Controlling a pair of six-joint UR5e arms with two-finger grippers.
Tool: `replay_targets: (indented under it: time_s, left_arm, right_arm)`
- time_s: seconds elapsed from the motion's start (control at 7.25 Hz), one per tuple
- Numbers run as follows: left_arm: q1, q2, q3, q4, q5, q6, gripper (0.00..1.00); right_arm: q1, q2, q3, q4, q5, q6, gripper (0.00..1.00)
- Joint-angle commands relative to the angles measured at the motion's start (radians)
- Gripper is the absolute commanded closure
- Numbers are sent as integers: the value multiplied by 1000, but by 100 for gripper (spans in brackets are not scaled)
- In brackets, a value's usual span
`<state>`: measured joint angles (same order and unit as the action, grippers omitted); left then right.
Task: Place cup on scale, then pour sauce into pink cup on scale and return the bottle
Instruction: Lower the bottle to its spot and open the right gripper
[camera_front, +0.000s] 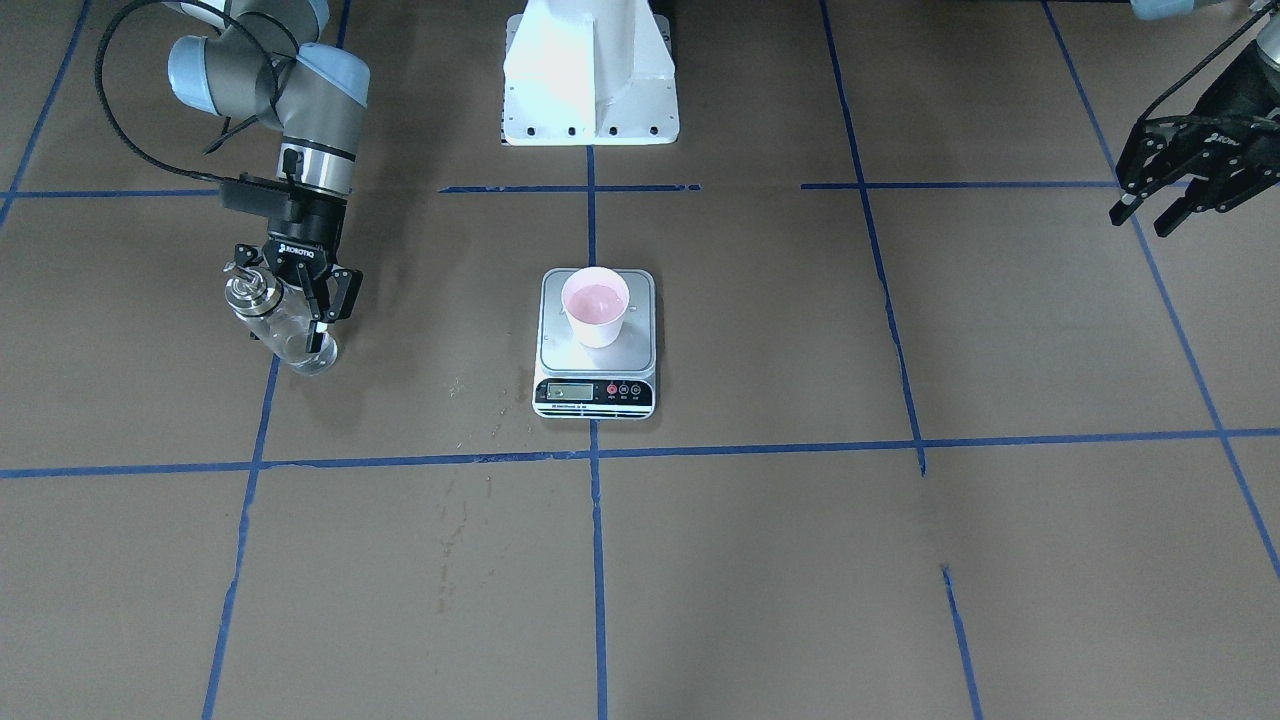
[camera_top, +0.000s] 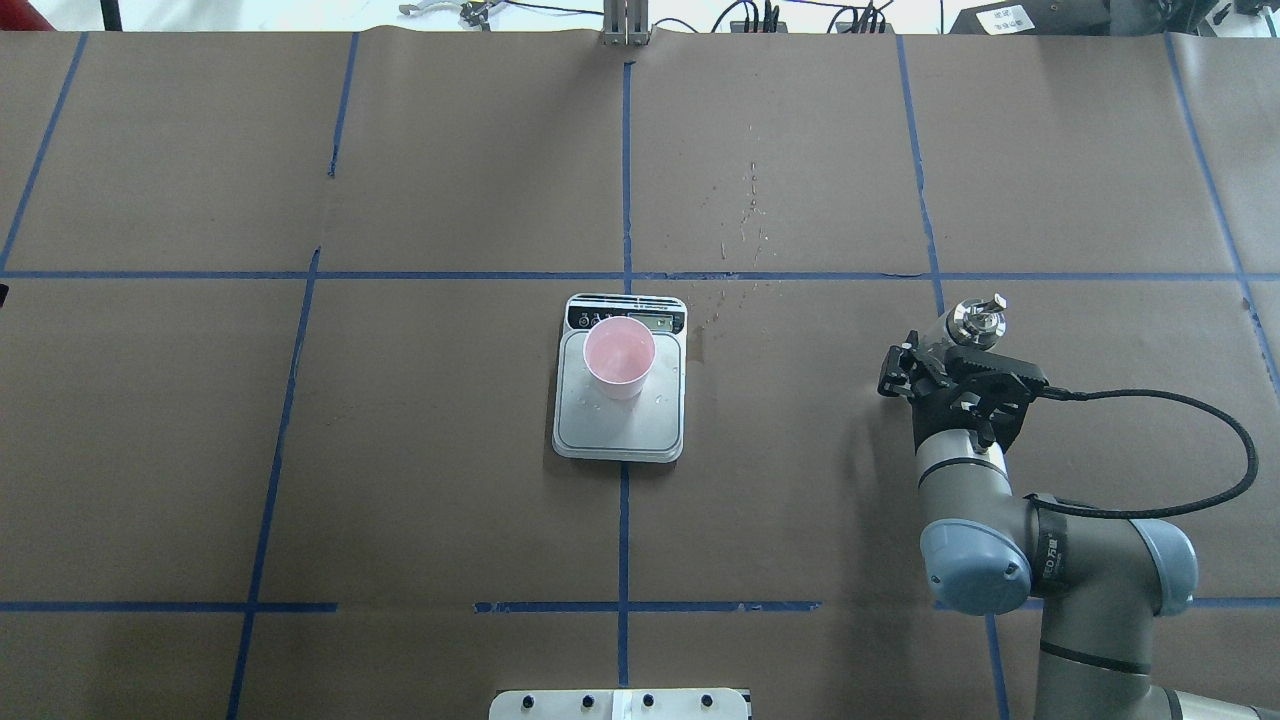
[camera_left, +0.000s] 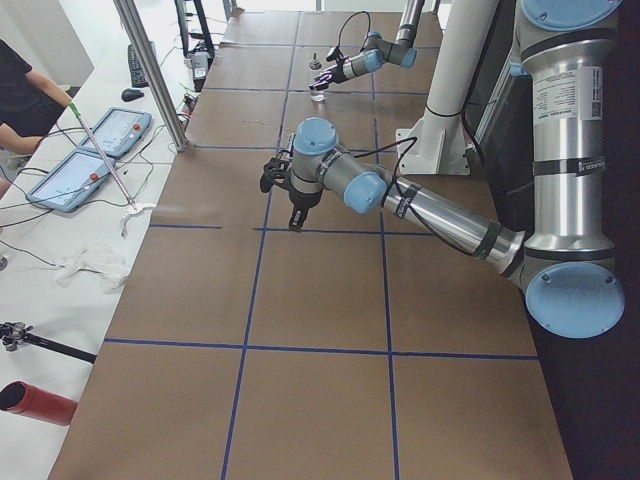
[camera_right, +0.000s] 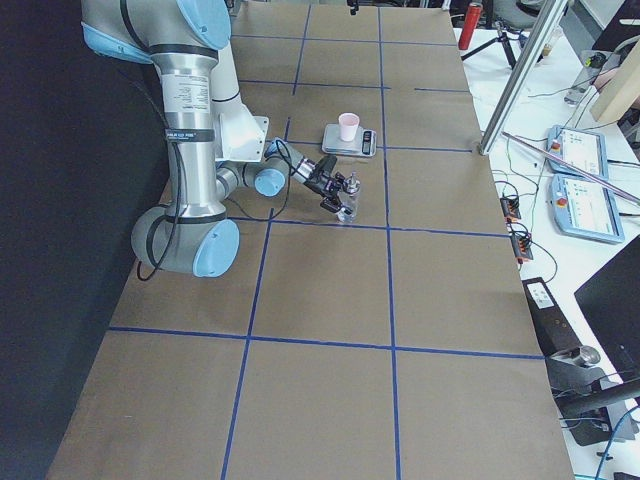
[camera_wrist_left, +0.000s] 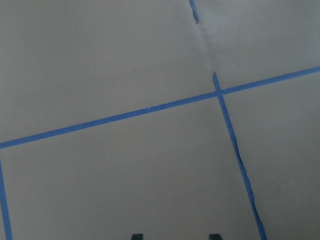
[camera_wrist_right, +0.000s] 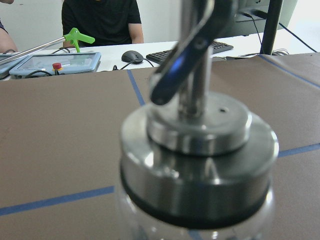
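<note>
My right gripper (camera_front: 288, 318) is clamped around the bottle (camera_front: 305, 352), which is tilted at the left of the front-facing frame, well apart from the scale (camera_front: 562, 352). The cup (camera_front: 596, 308) sits upright on the scale's plate at the frame's centre. My left gripper (camera_front: 1143, 218) hangs in the upper right corner, fingers spread, holding nothing.
</note>
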<state>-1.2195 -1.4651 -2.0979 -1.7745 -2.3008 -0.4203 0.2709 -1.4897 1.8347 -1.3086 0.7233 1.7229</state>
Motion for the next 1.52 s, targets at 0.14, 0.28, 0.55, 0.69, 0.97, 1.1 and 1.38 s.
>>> replay_targets:
  time_s: [0.14, 0.28, 0.55, 0.69, 0.97, 1.1, 1.38]
  left_arm:
    - [0, 6, -4, 0, 0, 0, 46]
    - [0, 9, -7, 0, 0, -1, 46]
    - [0, 9, -8, 0, 0, -2, 46]
    - [0, 8, -10, 0, 0, -2, 46]
    - [0, 8, -13, 0, 0, -2, 45]
    - [0, 6, -11, 0, 0, -2, 45]
    - [0, 8, -11, 0, -2, -2, 45]
  right_arm:
    - [1, 3, 11, 0, -5, -15, 1]
    - [1, 6, 11, 0, -8, -19, 0]
    - [1, -3, 11, 0, -34, -20, 0]
    - [-4, -4, 14, 0, -47, -19, 0]
    - [-57, -27, 38, -1, -89, -17, 0]
    - [-80, -65, 93, -1, -90, -17, 0]
    - [-130, -116, 158, -1, -91, -8, 0]
